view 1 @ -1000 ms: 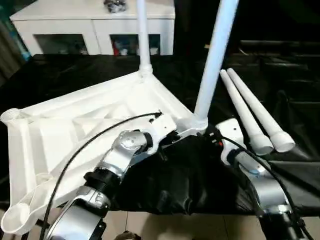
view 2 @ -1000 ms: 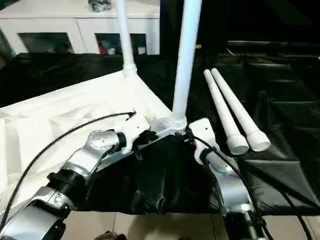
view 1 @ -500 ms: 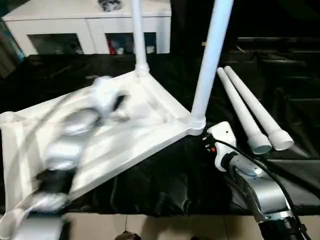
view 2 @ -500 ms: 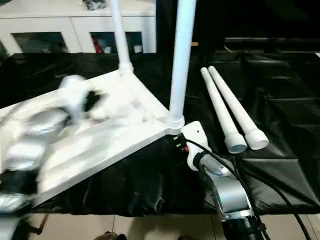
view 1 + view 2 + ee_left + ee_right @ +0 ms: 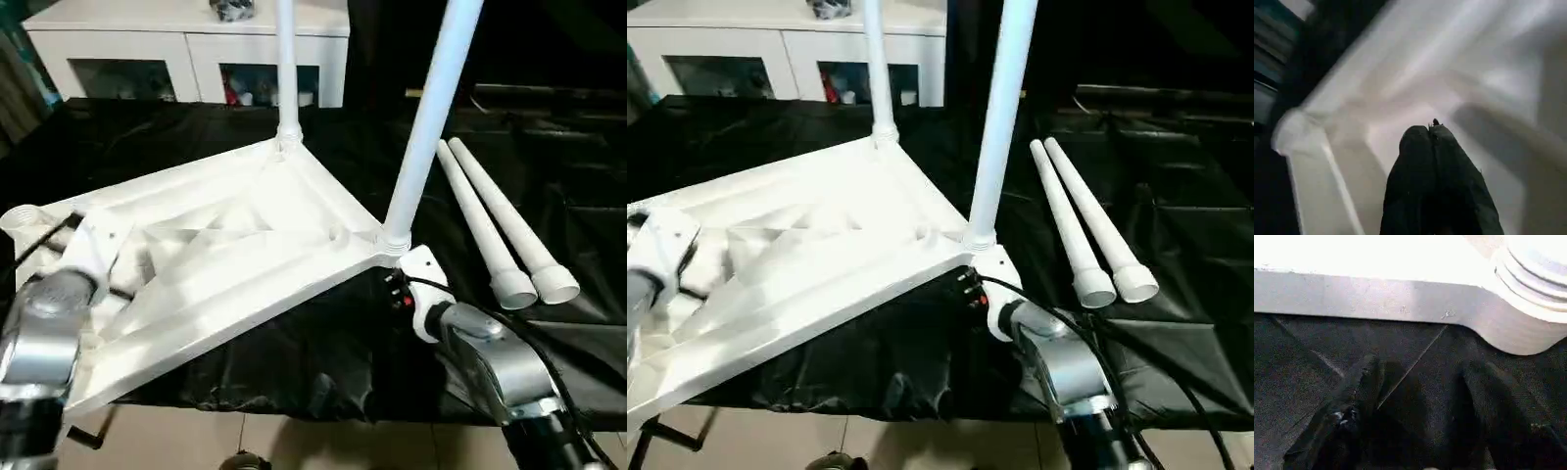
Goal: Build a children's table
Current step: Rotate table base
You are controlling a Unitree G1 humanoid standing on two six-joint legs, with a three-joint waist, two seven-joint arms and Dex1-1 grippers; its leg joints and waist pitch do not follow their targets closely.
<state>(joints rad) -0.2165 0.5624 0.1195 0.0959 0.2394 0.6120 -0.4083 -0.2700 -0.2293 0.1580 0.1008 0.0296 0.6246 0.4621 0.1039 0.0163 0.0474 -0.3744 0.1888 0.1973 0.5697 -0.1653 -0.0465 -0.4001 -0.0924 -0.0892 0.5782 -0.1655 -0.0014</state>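
The children's table lies upside down on black cloth, its ribbed white underside (image 5: 225, 255) facing up. Two white legs (image 5: 431, 117) (image 5: 286, 69) stand screwed into its right and far corners. An empty corner socket (image 5: 22, 217) shows at the far left. Two loose legs (image 5: 475, 220) (image 5: 511, 220) lie side by side on the cloth to the right. My left gripper (image 5: 1431, 128) is shut and empty, just above the ribbed underside near that empty socket (image 5: 1288, 132). My right gripper (image 5: 1420, 382) is open on the cloth just under the top's near-right corner edge (image 5: 1400, 303), holding nothing.
A white glass-doored cabinet (image 5: 186, 39) stands at the back. The black cloth (image 5: 294, 352) hangs over the table's front edge, with tiled floor (image 5: 245, 441) below. A black cable (image 5: 1136, 343) runs along my right forearm.
My left arm has swung away from the top's near-right edge to its left end, and its gripper is shut. My right gripper stays by the near-right corner, fingers somewhat closer together.
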